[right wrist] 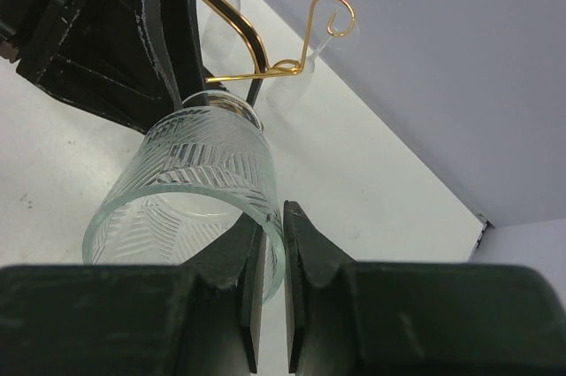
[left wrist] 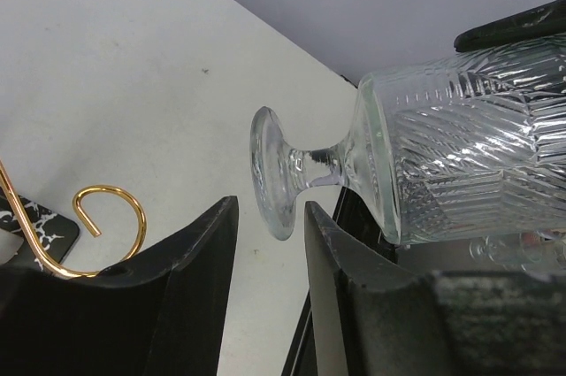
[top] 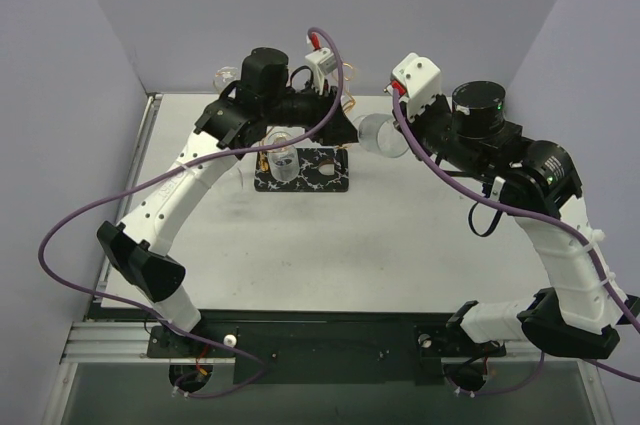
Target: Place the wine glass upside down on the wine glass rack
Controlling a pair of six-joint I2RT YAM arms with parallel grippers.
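- Glass, clear and colourless, forms the wine glass [right wrist: 190,186]: a straight-sided, tumbler-like bowl is pressed with slanting herringbone ribs and is carried on a short thick stem and a heavy round foot.
- The wine glass is held off the tabletop [top: 250,255] and is tipped onto its side, with the foot turned toward the left arm and the open mouth toward the right arm.
- In the top view it is seen just to the right of the wine glass rack [top: 318,175], between the two claws, at the far middle of the tabletop.
- The right claw [right wrist: 272,234] is pinched on the rim of the bowl, and the glass wall is clamped between its two fingers.
- The left claw [left wrist: 271,217] is spread, and the foot of the glass is framed between its two black fingers. A thin gap is seen at each side of the foot, so no contact is shown.
- The rack is made of copper-gold wire with curled loop tops and is set on a black, white-veined rectangular base.
- One gold curl is seen just beside the left finger in the left wrist view. In the right wrist view the wire bar and another curl are seen behind the bowl.
- A second glass [top: 281,163] is seen at the left end of the rack in the top view; how it is carried there cannot be told.
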